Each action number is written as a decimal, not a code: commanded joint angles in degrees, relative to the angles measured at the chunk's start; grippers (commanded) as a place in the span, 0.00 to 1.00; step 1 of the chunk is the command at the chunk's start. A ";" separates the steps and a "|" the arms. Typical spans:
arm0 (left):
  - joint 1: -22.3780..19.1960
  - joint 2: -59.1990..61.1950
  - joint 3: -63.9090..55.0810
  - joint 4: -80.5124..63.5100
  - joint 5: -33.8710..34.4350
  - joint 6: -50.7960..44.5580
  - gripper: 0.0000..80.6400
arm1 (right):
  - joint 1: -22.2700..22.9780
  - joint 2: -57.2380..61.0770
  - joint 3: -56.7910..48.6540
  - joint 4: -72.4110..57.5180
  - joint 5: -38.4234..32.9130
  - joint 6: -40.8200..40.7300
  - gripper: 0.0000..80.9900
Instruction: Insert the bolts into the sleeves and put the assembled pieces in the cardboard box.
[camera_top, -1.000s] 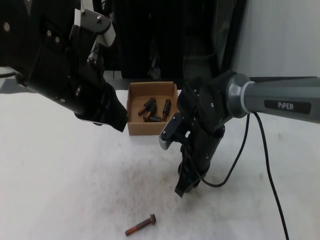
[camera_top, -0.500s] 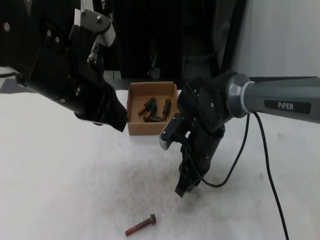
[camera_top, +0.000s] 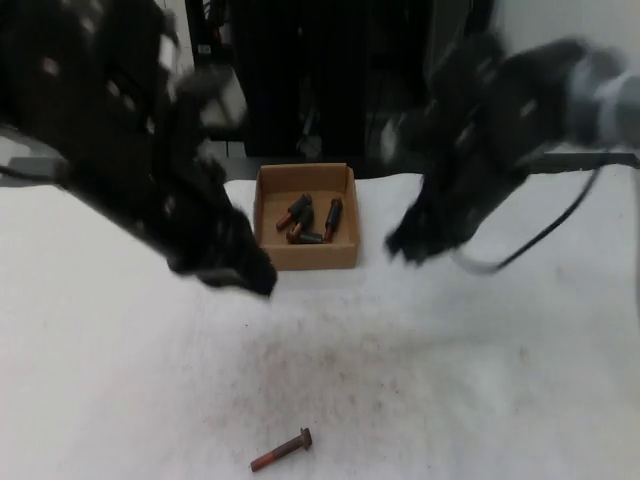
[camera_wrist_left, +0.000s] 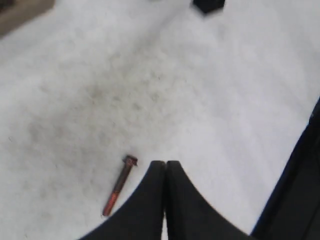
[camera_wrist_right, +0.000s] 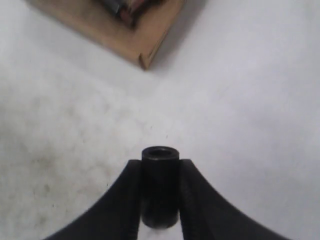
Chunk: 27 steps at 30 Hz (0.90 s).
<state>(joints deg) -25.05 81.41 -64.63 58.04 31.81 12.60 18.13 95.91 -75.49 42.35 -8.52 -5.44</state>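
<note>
Hanging just in front of the cardboard box (camera_top: 305, 255) and a little to its left, the left tool (camera_wrist_left: 165, 166) is above the white table (camera_top: 120, 400). Its two fingers (camera_wrist_left: 145, 200) are pressed together with no gap between them, and they hold nothing. One loose bolt (camera_top: 282, 450), reddish in colour, lies flat on the table well in front of the box. In the left wrist view it shows near the tips of this tool and apart from them. Inside the box lie several assembled pieces (camera_top: 305, 220), dark with reddish ends. To the right of the box, near its front right corner, is the right tool (camera_wrist_right: 160, 164). Its fingers are a little apart and they clamp a black sleeve (camera_wrist_right: 160, 195). The sleeve lies along the fingers, with its open end showing past their tips. It is above the table and outside the box.
</note>
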 joint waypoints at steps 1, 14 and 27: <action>-3.88 3.75 -0.14 3.14 0.02 2.72 0.00 | -2.13 -2.89 -0.28 -1.85 -2.92 2.07 0.01; -17.32 13.01 -0.14 5.65 -18.15 8.20 0.44 | -8.12 -8.28 -0.28 3.98 -6.92 0.57 0.01; -17.32 13.35 1.51 1.07 -20.61 8.05 0.53 | -8.12 -8.25 -0.28 3.68 -6.92 0.52 0.01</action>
<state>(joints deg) -42.15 94.55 -63.34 60.09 11.75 20.89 10.24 88.55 -75.60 46.32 -14.76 -4.59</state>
